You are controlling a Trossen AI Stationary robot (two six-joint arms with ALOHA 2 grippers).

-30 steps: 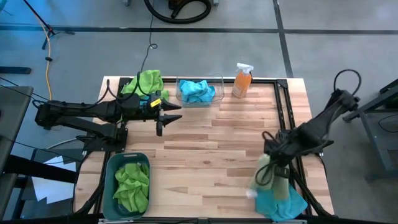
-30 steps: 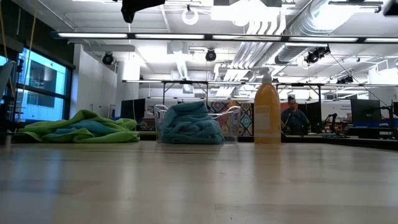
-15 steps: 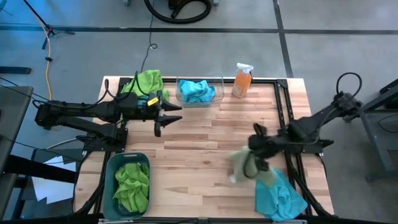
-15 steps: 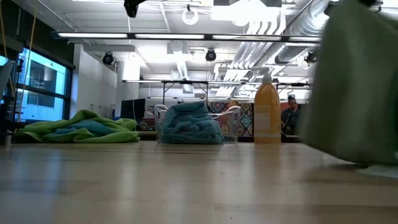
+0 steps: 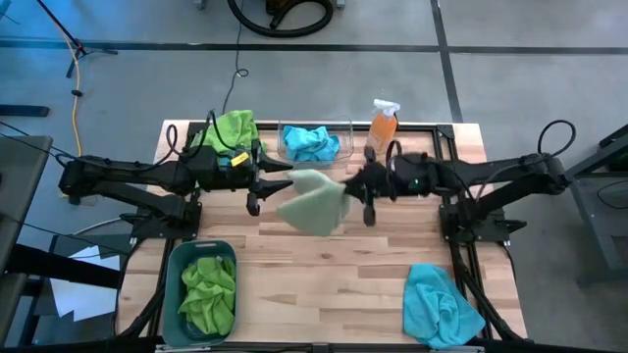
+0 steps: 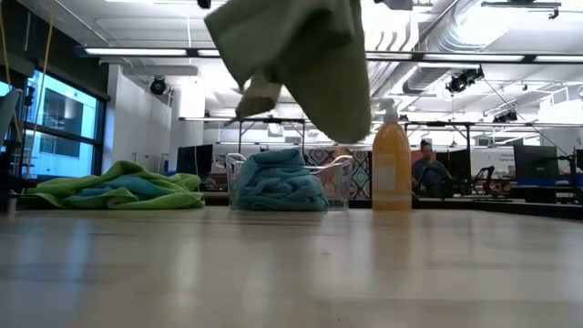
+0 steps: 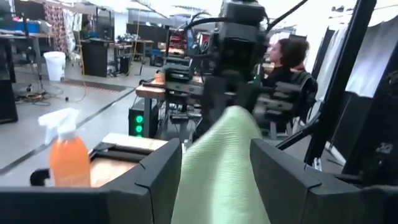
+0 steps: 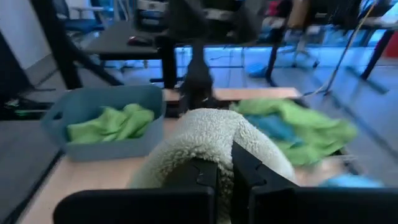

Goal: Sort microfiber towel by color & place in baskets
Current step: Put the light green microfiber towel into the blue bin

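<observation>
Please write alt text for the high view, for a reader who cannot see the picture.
Seen from above, the right tool holds a pale green towel in the air over the table, facing the left tool. Green towels fill the teal bin; a blue towel lies at the near right.

Grey floor (image 5: pixel 549 39) all round the wooden table (image 5: pixel 324 265), crossed by dark seams, with a yellow cable (image 5: pixel 76 108) trailing off to one side. Long ceiling lights (image 6: pixel 164 52) glow bright over pipes and ducts (image 6: pixel 428 27), a blue-lit window (image 6: pixel 55 123) beside them.
</observation>
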